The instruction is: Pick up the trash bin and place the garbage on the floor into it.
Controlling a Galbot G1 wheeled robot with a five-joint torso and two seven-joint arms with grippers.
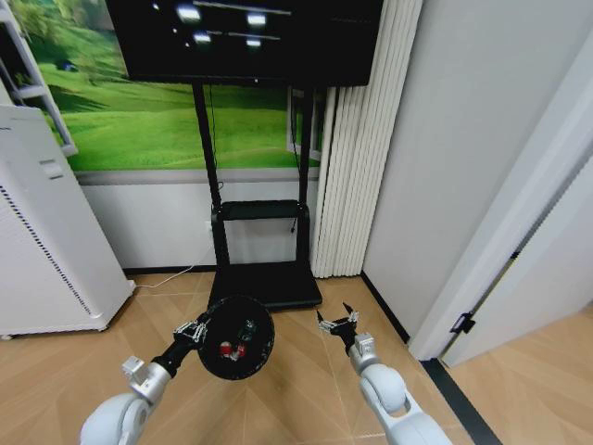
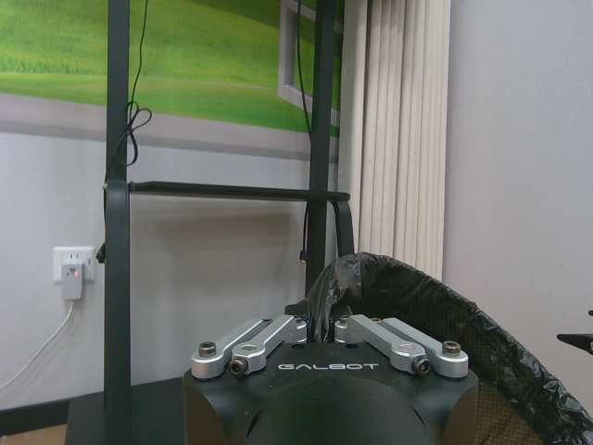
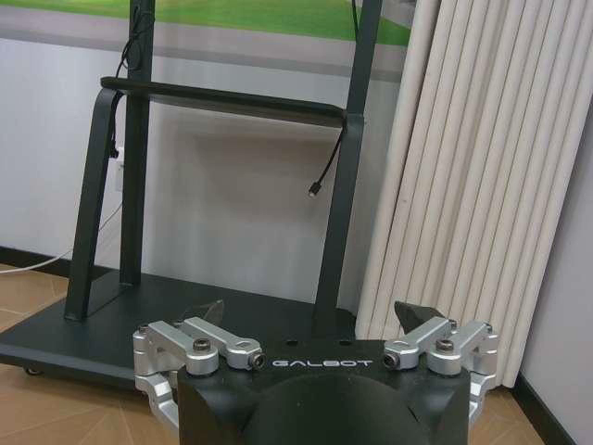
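The left gripper (image 1: 196,331) was clamped shut on the left rim of the trash bin (image 1: 237,337), holding it off the floor (image 1: 306,389) with its mouth turned up toward the head camera. From the left wrist, the fingers (image 2: 278,332) pinched together over the black liner at the bin's edge, with the rim curving away to one side of them. Inside the bin lay the garbage (image 1: 232,348): red and white scraps near the bottom and a small piece with green on it a little above them. By that showing the work looked almost complete, since the bin was lifted and litter sat in it, and no loose piece could be seen on the visible boards; whether all three pieces were in could not be told. The right gripper (image 1: 337,324) hung just beside the bin, apart from it, its fingers (image 3: 417,320) spread wide and empty. Beyond both stood the TV stand (image 1: 264,278) against the wall.
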